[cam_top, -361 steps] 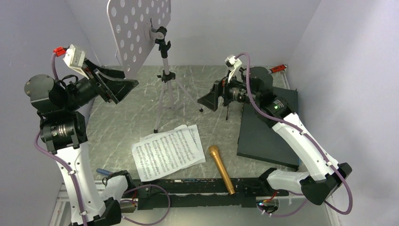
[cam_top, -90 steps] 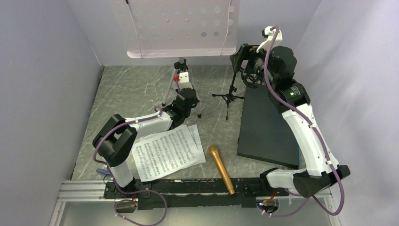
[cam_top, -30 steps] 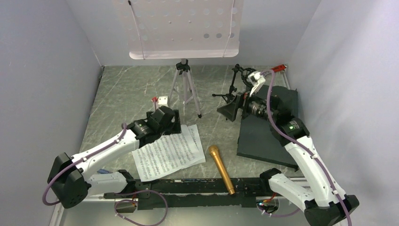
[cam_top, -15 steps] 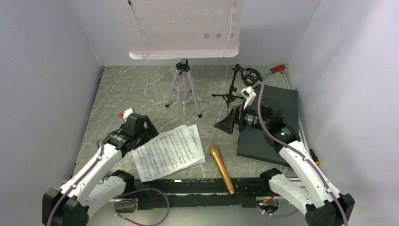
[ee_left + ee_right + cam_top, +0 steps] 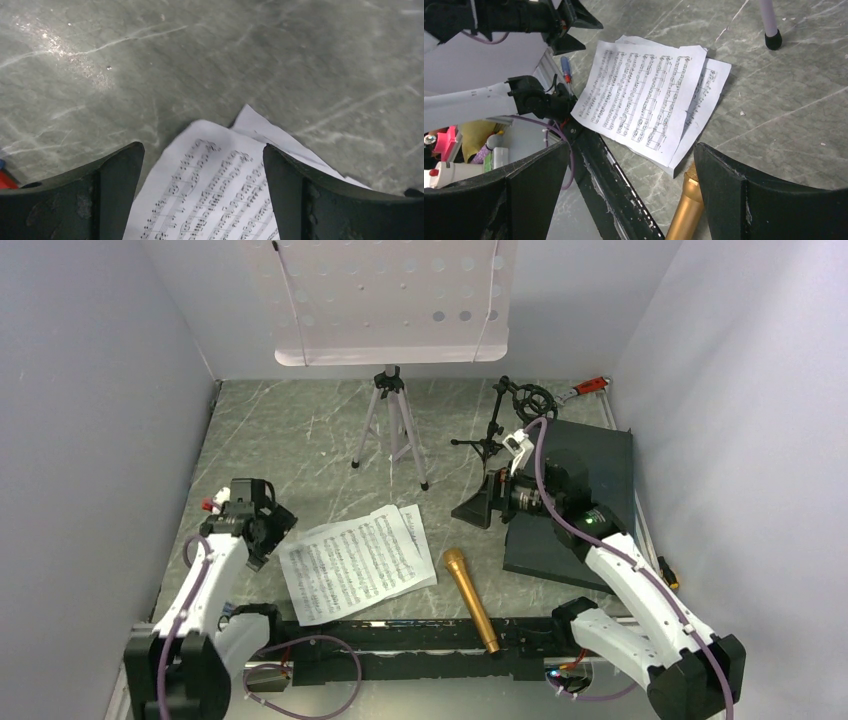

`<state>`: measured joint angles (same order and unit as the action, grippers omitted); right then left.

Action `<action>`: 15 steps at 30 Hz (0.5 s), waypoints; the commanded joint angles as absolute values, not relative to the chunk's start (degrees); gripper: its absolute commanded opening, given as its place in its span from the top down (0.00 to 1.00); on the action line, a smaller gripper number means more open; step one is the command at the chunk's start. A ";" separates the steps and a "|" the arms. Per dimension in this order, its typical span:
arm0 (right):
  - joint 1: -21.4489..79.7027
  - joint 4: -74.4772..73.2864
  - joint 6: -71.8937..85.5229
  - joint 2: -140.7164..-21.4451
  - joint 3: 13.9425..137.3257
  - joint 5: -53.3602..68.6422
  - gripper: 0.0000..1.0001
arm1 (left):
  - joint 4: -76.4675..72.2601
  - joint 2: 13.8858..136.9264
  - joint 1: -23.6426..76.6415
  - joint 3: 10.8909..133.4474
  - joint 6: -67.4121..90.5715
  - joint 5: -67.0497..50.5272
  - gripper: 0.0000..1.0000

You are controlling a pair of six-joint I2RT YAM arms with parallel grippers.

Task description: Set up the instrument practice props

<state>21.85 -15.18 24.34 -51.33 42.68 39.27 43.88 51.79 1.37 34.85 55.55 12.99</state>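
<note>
The lilac music stand (image 5: 390,300) rises at the back centre on its tripod (image 5: 392,430), with the perforated desk facing forward. To its right stands the black mic stand (image 5: 497,435) with its ring mount. Two music sheets (image 5: 355,562) lie overlapped on the table. The gold microphone (image 5: 470,598) lies just right of them. My left gripper (image 5: 272,535) is open at the sheets' left edge, and the sheets (image 5: 215,195) show between its fingers (image 5: 115,190). My right gripper (image 5: 478,508) hangs open above the microphone (image 5: 686,210), beyond the sheets (image 5: 649,95).
A dark grey slab (image 5: 590,500) lies at the right under my right arm. A red-handled wrench (image 5: 590,387) rests at the back right corner. A black rail (image 5: 400,635) runs along the near edge. Walls close in left, right and behind.
My left arm has drawn back from near the music stand's tripod to the sheets' left edge. My right arm has sunk a little toward the microphone. Both grippers stay open.
</note>
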 commanded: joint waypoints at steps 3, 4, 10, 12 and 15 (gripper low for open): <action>22.15 -12.86 23.25 -52.41 42.98 40.49 0.00 | 33.05 60.27 -8.51 32.15 47.50 -1.09 0.06; 22.15 -12.89 23.13 -52.55 43.00 40.37 0.00 | 31.52 60.70 -8.80 31.66 47.07 -2.61 0.06; 22.16 -11.52 23.59 -53.65 43.05 40.48 0.00 | 23.83 60.05 -8.88 27.30 44.56 -9.80 0.18; 22.15 -11.12 23.73 -53.98 43.00 40.43 0.00 | 21.83 59.67 -8.89 26.04 43.88 -12.33 0.22; 22.15 -11.36 23.50 -54.47 43.39 40.38 0.00 | 20.77 59.17 -8.92 24.91 43.13 -13.25 0.31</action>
